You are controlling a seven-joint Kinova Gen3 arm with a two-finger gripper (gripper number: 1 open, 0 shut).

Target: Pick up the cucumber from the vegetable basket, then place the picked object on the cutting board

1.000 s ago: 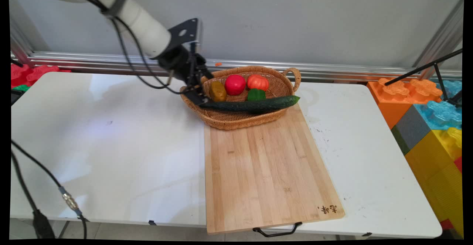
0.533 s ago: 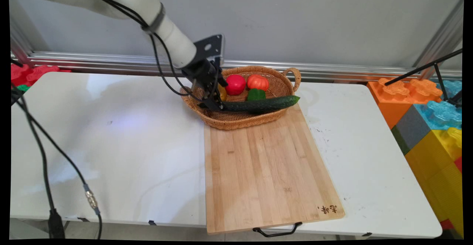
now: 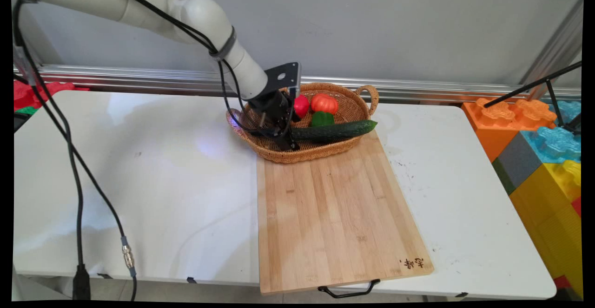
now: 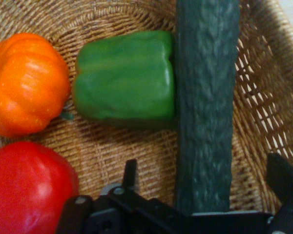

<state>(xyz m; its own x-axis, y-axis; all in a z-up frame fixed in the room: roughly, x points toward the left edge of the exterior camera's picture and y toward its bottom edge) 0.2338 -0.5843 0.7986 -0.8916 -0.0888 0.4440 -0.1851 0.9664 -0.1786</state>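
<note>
A wicker basket (image 3: 307, 153) stands at the table's back, its front edge on a wooden cutting board (image 3: 334, 210). In it lie a long dark cucumber (image 3: 337, 131), a green pepper (image 3: 321, 119), an orange pumpkin-shaped fruit (image 3: 324, 103) and a red round fruit (image 3: 302, 105). My gripper (image 3: 288, 140) is down inside the basket at the cucumber's left end. In the hand view the gripper (image 4: 205, 181) is open, with one finger on each side of the cucumber (image 4: 205, 97). The pepper (image 4: 124, 78) touches the cucumber; the orange fruit (image 4: 24, 83) and the red fruit (image 4: 29, 190) lie to the left.
The cutting board has a black handle (image 3: 348, 291) at the table's near edge. Large coloured toy blocks (image 3: 534, 150) stand beyond the table's right end. Black cables (image 3: 74, 159) hang from the arm over the table's left side.
The arm has moved right and down into the basket, from its left rim to astride the cucumber's left end. The brown potato seen earlier is now hidden behind the hand.
</note>
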